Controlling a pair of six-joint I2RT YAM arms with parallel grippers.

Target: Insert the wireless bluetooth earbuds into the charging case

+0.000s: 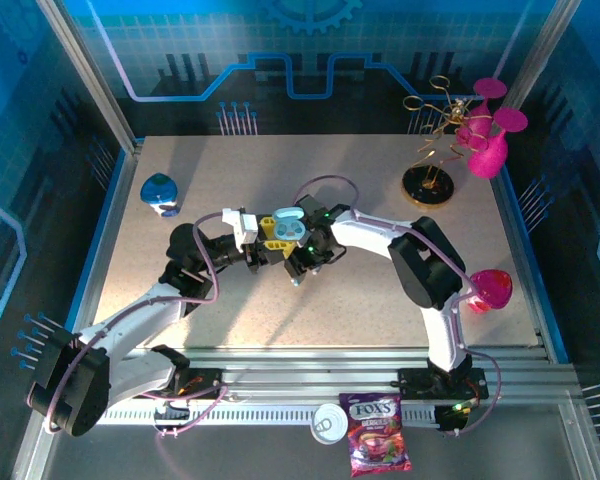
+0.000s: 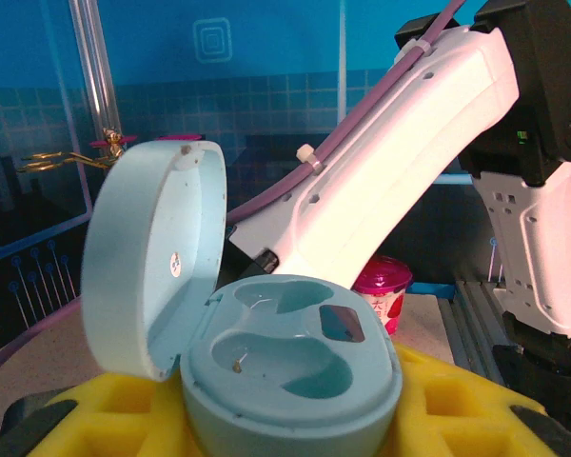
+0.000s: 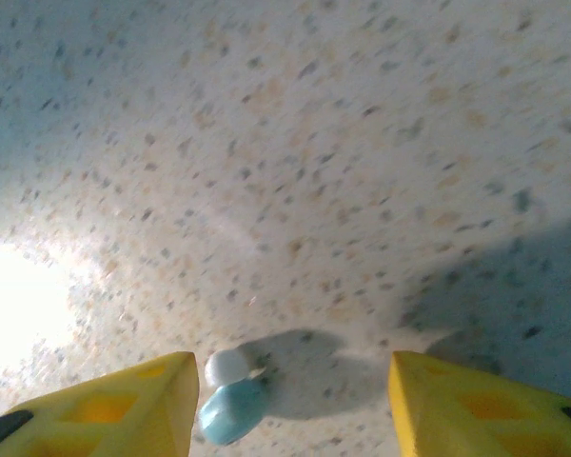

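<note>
Pickup of an earbud (image 3: 230,402) looks to be the step in hand. In the right wrist view the right claw (image 3: 290,386) hangs above the speckled table (image 3: 295,162) with its yellow fingers (image 3: 124,405) spread wide and the earbud between them. The pale blue earbud lies on the table at the bottom of that frame, tight beside the lower-left finger and well off the middle of the gap. Whether it touches that finger I cannot tell.

In the left wrist view the left claw (image 2: 285,433) is clenched on the pale blue case (image 2: 295,367), which sits low in the frame with its lid (image 2: 152,257) swung up to the left. Both hollows (image 2: 285,357) in the base seem empty, so by my reading no earbud is seated yet.

From above, both claws meet near the middle of the frame, the case (image 1: 285,226) just above the right claw (image 1: 301,264).

The next move calls for shifting the right claw toward the earbud to centre it, lowering, then pinching gently. Such a small, rounded piece could easily squirt out sideways.
</note>
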